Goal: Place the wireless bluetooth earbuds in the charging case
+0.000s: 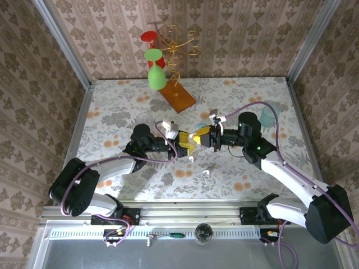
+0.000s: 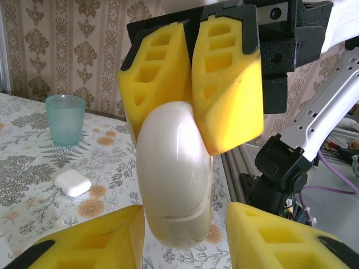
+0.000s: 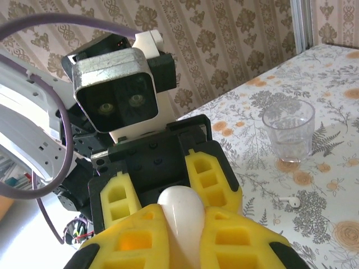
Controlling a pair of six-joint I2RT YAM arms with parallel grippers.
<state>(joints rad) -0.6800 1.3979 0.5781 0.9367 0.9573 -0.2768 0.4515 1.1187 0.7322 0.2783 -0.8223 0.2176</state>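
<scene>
A white pebble-shaped charging case [image 2: 174, 168] hangs in the air between both grippers, above the middle of the table. My right gripper [image 3: 188, 224] is shut on the charging case [image 3: 180, 207], its yellow pads pressed on both sides. My left gripper [image 2: 185, 224] stands open around the case's other end, with a gap at its right finger [image 2: 280, 235]. From above, the left gripper [image 1: 188, 144] and right gripper [image 1: 202, 136] meet tip to tip. One tiny white earbud [image 3: 290, 198] lies on the tablecloth near a clear glass [image 3: 288, 131].
A second white case [image 2: 72, 182] lies on the cloth, with a teal cup [image 2: 65, 117] behind it. The clear glass [image 1: 143, 119] stands left of the arms and the teal cup [image 1: 268, 116] to the right. A wooden stand [image 1: 176, 95] with coloured glasses is at the back.
</scene>
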